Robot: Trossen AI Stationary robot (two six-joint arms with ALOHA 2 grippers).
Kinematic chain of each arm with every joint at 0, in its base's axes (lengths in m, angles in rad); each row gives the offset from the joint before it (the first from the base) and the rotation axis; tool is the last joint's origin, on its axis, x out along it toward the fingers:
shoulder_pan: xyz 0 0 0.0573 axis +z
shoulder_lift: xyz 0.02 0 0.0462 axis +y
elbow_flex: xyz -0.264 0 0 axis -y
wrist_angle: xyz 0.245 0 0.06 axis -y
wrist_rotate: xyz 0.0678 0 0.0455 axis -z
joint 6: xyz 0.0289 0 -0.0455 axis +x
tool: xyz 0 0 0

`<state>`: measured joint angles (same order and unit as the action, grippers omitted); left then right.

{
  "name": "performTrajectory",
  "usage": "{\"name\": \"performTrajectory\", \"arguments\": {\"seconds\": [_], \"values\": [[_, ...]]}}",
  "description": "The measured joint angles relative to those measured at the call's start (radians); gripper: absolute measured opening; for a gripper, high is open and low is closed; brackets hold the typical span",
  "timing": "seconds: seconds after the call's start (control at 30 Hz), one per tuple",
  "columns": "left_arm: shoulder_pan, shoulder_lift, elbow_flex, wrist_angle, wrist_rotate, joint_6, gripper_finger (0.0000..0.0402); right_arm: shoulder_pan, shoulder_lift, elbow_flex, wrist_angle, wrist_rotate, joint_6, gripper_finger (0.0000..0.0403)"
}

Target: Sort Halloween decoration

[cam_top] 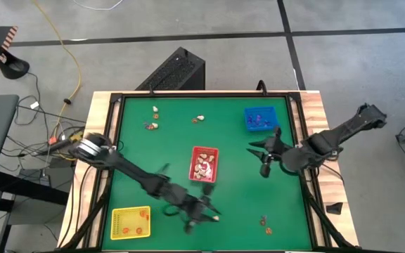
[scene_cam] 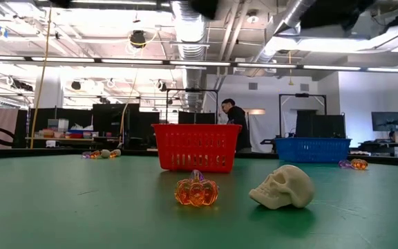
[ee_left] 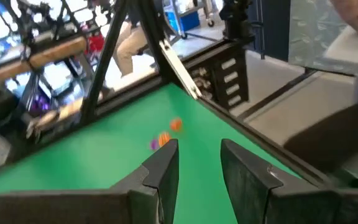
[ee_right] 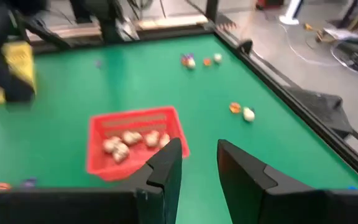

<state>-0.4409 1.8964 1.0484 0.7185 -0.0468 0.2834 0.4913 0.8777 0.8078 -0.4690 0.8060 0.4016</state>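
Note:
The Halloween decoration lies scattered on the green table (cam_top: 238, 204): a cream skull (scene_cam: 282, 187) and an orange pumpkin (scene_cam: 196, 192) near the front edge, small pieces at the far left (cam_top: 153, 119) and near right (cam_top: 266, 223). The red tray (cam_top: 204, 164) holds cream pieces, the blue tray (cam_top: 260, 118) purple ones, and the yellow tray (cam_top: 131, 222) orange ones. My left gripper (ee_left: 194, 171) hovers open near the front edge, beside the skull (cam_top: 216, 218), holding nothing. Right of the red tray (ee_right: 132, 143), my right gripper (ee_right: 197, 168) hangs open above the table with nothing in it.
A raised black rim (cam_top: 315, 112) frames the table. Between the red tray and the near right pieces (ee_left: 166, 135) the green surface is bare. A person (scene_cam: 235, 117) stands in the room far behind the table.

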Motion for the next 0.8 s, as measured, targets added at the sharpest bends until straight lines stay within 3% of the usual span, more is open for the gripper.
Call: {"name": "performTrajectory", "arguments": {"seconds": [0.13,0.23,0.4,0.6,0.8], "values": [[0.054,0.202,0.264,-0.027,0.080,0.070,0.0109,0.076,-0.037,0.000,-0.040,0.079,0.001,0.0132],[0.094,0.360,0.467,-0.037,0.226,0.074,0.0109,0.110,-0.043,0.000,-0.080,0.136,0.006,0.0132],[0.132,0.576,0.795,-0.186,0.443,0.081,0.0109,0.131,-0.042,0.000,-0.132,0.164,0.009,0.0132],[0.138,0.744,1.098,-0.379,0.471,0.166,0.0109,0.130,-0.042,0.000,-0.148,0.165,0.010,0.0132],[0.154,0.835,1.253,-0.461,0.470,0.166,0.0109,0.130,-0.041,0.000,-0.148,0.165,0.011,0.0132]]}}
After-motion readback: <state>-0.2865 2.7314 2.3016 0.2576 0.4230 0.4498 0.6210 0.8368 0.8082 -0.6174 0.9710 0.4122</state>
